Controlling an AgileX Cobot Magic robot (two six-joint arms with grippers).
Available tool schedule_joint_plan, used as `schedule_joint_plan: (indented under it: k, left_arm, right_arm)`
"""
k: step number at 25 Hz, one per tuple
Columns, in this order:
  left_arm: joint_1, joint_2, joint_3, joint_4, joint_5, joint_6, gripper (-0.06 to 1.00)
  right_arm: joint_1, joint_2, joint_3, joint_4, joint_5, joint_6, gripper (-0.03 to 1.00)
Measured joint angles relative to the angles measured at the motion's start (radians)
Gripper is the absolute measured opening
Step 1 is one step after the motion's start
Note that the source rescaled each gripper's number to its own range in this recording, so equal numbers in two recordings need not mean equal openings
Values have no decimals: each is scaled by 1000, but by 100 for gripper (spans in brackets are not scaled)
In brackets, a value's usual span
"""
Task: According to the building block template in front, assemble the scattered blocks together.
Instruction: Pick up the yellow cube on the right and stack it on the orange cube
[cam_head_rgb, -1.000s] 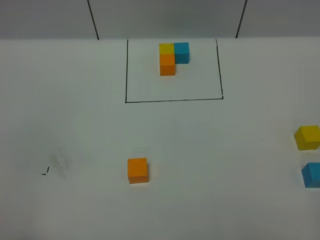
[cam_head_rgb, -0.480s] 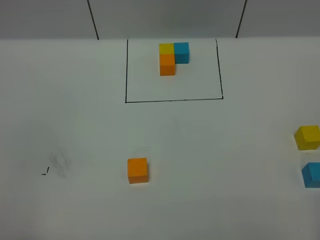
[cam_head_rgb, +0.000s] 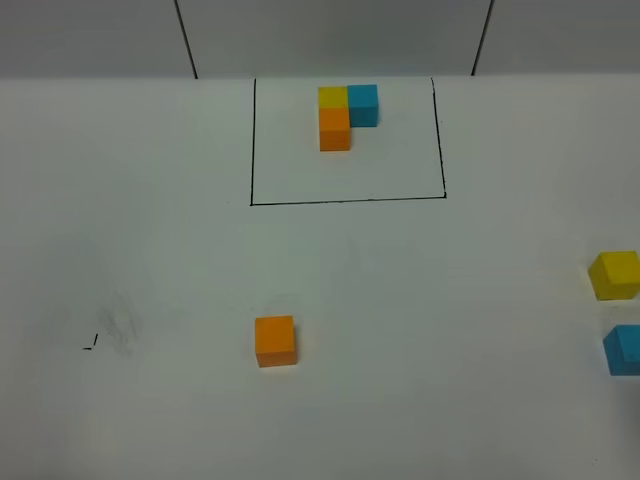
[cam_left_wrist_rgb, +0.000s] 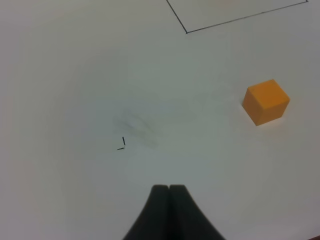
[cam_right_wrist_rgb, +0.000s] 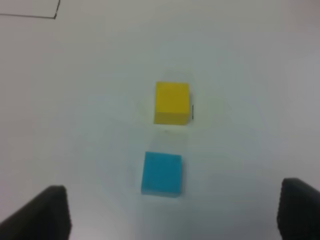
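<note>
The building block template (cam_head_rgb: 344, 115), an L of yellow, blue and orange cubes, stands inside a drawn black rectangle (cam_head_rgb: 347, 200) at the back of the table. An orange cube (cam_head_rgb: 275, 341) lies alone near the front middle, also seen as orange cube (cam_left_wrist_rgb: 265, 101). A yellow cube (cam_head_rgb: 614, 275) and a blue cube (cam_head_rgb: 624, 350) sit at the right edge. My right gripper (cam_right_wrist_rgb: 175, 210) stands wide open above and just short of the blue cube (cam_right_wrist_rgb: 161, 173), the yellow cube (cam_right_wrist_rgb: 172, 102) beyond it. My left gripper (cam_left_wrist_rgb: 169, 189) is shut and empty, well away from the orange cube.
A small black mark (cam_head_rgb: 91, 345) and a grey smudge (cam_head_rgb: 122, 325) lie on the white table at the left. A corner of the drawn rectangle (cam_left_wrist_rgb: 186, 32) shows in the left wrist view. Neither arm appears in the exterior view.
</note>
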Motion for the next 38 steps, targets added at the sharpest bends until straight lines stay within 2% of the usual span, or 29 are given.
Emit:
schedule_joint_plan:
  k: [10, 13, 20, 32, 38]
  left_arm:
    - [0, 0, 0, 0, 0, 0, 0]
    - [0, 0, 0, 0, 0, 0, 0]
    - [0, 0, 0, 0, 0, 0, 0]
    - [0, 0, 0, 0, 0, 0, 0]
    - [0, 0, 0, 0, 0, 0, 0]
  right_arm:
    - [0, 339, -1, 55, -172, -98, 96]
    - [23, 414, -2, 58, -229, -110, 96]
    - [109, 603, -3, 58, -426, -88, 96]
    - [118, 864, -4, 57, -654, -49, 96]
    - [118, 965, -5, 17, -735, -49, 96]
